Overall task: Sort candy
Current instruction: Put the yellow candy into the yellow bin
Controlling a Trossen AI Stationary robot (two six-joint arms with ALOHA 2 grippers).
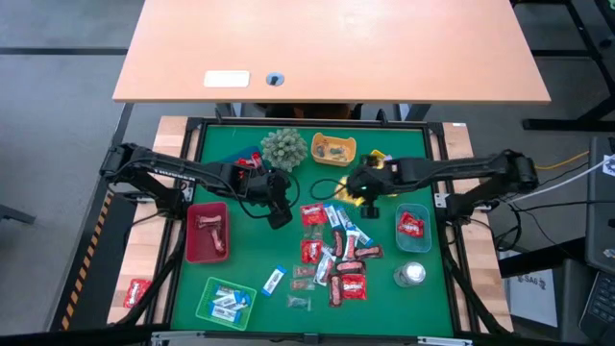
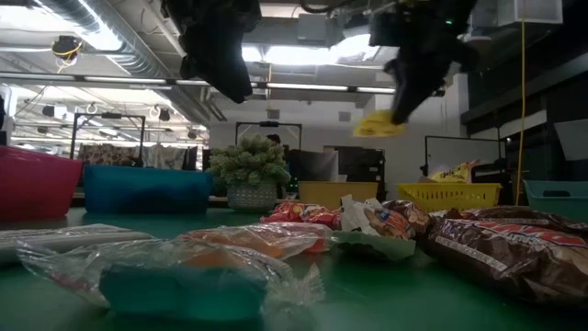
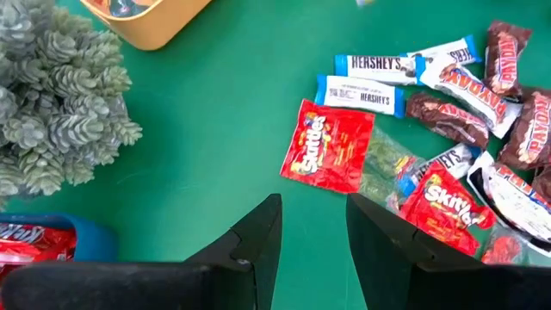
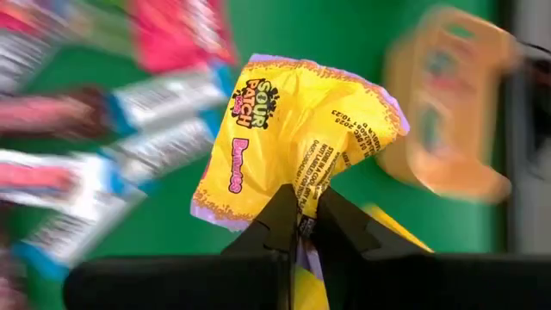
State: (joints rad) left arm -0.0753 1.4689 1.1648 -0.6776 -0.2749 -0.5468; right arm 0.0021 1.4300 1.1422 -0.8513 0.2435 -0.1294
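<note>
A heap of candy (image 1: 336, 255) in red, brown and blue-white wrappers lies on the green mat (image 1: 384, 308). My right gripper (image 1: 368, 197) hangs above the heap's far end, shut on a yellow Sour Patch packet (image 4: 293, 129); the low view shows that packet (image 2: 378, 124) well above the table. My left gripper (image 3: 314, 232) is open over bare mat, between the red tray (image 1: 207, 231) and the heap, with nothing between its fingers. A red Skittles packet (image 3: 327, 155) lies just ahead of it. My right gripper pinches the yellow packet's crumpled edge (image 4: 300, 207) between its two fingertips. The fingers (image 2: 409, 87) slant downward from above. The packet is lifted clear of the table and sticks out beyond the fingertips.
A spiky grey-green plant ball (image 1: 283, 149) and a yellow tray (image 1: 333, 149) stand at the mat's far side. A teal tray (image 1: 413, 231) holds red packets at the right, a green tray (image 1: 226, 303) blue-white ones at the near left. A small blue tray (image 3: 52, 241) is beside the plant.
</note>
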